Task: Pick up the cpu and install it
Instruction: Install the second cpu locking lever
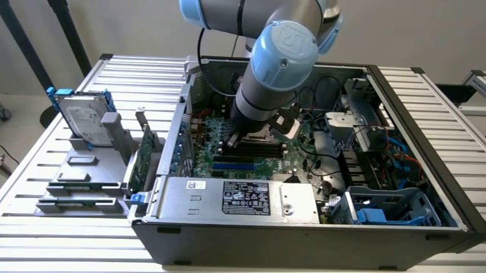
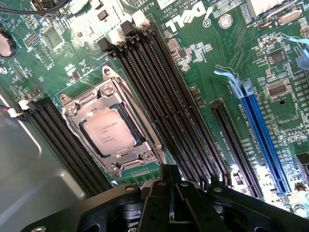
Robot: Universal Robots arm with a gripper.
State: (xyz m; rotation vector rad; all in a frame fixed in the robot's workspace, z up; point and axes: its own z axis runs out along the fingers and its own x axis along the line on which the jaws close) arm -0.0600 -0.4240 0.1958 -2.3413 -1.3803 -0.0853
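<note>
One cpu (image 2: 112, 132) sat framed in its socket (image 2: 112, 128), apparently installed; gripper (image 2: 170, 193) hovered just beside it, jaws together, empty.

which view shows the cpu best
The wrist view: the cpu lies face-up in its metal socket frame, unobstructed, printed top visible. In the exterior view the arm covers most of that spot, leaving only a small glimpse of the socket area.

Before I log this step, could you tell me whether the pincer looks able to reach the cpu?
Probably yes: the cpu sits exposed in its socket frame, and the shut pincer hangs just above the board with nothing between.
</note>
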